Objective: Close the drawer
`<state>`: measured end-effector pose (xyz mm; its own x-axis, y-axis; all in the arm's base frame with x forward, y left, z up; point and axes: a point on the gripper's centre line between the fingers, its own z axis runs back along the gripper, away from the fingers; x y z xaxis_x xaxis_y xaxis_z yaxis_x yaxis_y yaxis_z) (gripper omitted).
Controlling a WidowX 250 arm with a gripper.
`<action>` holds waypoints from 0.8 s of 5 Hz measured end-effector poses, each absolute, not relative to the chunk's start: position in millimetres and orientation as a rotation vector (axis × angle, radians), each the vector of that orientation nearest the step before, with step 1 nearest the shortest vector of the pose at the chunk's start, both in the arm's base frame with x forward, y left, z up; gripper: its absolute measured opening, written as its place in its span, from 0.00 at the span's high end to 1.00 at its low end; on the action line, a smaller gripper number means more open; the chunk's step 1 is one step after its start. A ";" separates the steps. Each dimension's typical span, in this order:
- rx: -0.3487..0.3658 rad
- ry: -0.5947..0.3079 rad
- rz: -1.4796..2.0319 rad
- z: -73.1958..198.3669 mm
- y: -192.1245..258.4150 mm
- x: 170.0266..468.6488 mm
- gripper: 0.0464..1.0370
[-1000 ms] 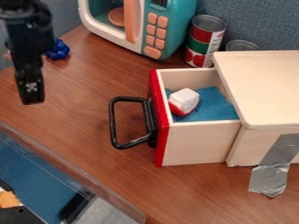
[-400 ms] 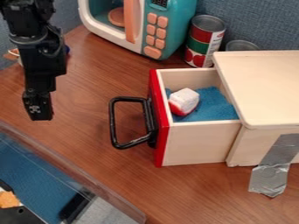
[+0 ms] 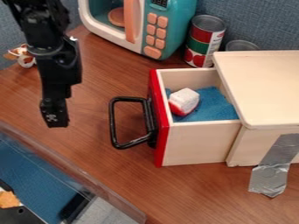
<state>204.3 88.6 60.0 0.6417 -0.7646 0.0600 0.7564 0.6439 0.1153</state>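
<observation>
My gripper (image 3: 55, 120) hangs over the brown table at the left, a short way left of the drawer's handle and apart from it. The drawer (image 3: 196, 142) stands pulled out to the left from the pale wooden box (image 3: 265, 87). Its front is red, with a black loop handle (image 3: 112, 124) sticking out toward the gripper. Inside the drawer, a white and red block (image 3: 184, 101) lies on blue lining.
A teal toy microwave (image 3: 169, 26) stands at the back. Beside it are a red and green can (image 3: 204, 41) and a second can behind the box. Grey tape (image 3: 273, 168) runs from the box to the table (image 3: 116, 175). A clear-walled edge crosses the lower left.
The gripper has moved right and toward the near side, closer to the handle. The drawer and the block have stayed where they were.
</observation>
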 end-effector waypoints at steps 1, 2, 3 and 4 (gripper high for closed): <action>0.081 -0.103 -0.849 49.9 81.8 211.3 0.04; 0.072 -0.063 -0.794 31.2 71.9 217.2 0.04; 0.070 -0.063 -0.764 20.6 62.3 223.7 0.04; 0.048 -0.076 -0.760 14.6 51.5 228.7 0.04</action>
<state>228.7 51.5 14.6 0.7222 -0.6898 0.0514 0.6864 0.7238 0.0707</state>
